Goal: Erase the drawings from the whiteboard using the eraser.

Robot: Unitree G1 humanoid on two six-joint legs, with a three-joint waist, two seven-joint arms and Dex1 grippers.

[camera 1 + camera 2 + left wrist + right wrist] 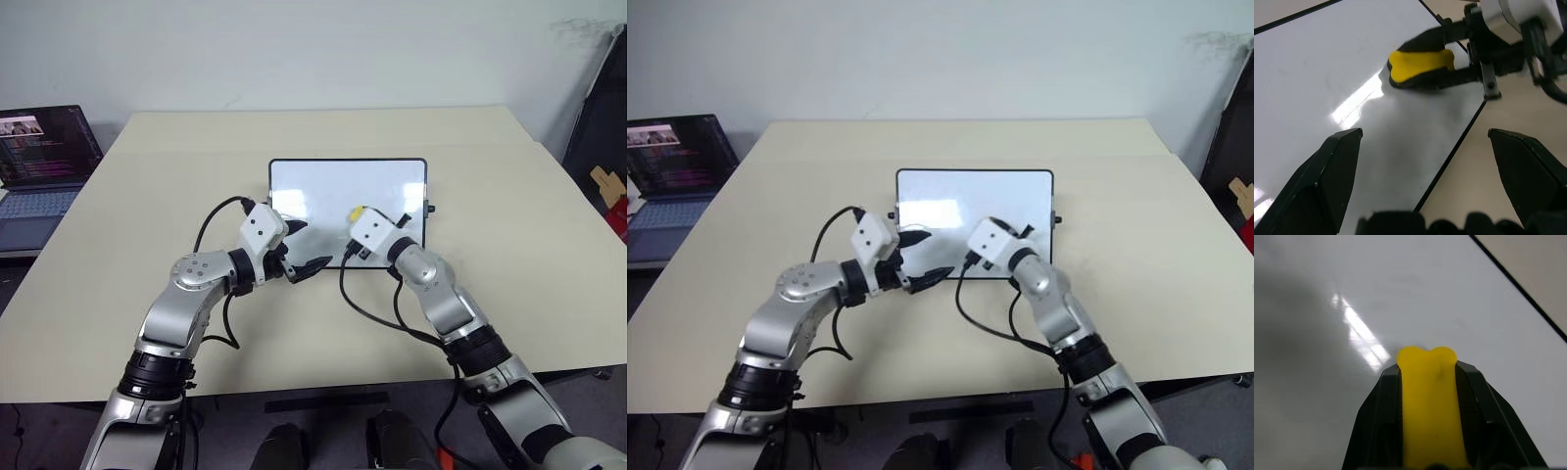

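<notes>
The whiteboard (328, 186) lies flat at the middle of the beige table. Its visible surface is plain glossy white, and no drawings show on it. My right gripper (360, 215) is shut on the yellow eraser (358, 211), whose tip rests against the board near its middle. The wrist views show the eraser (1427, 401) clamped between two black fingers (1449, 78). My left gripper (309, 247) hovers open over the board's near edge, a little left of the eraser, with nothing between its fingers (1327, 176).
An open laptop (39, 166) stands on a separate surface at the far left. A dark object with cardboard pieces (607, 186) is at the far right. A small black knob (432, 209) sticks out of the board's right side. Bare tabletop (529, 255) surrounds the board.
</notes>
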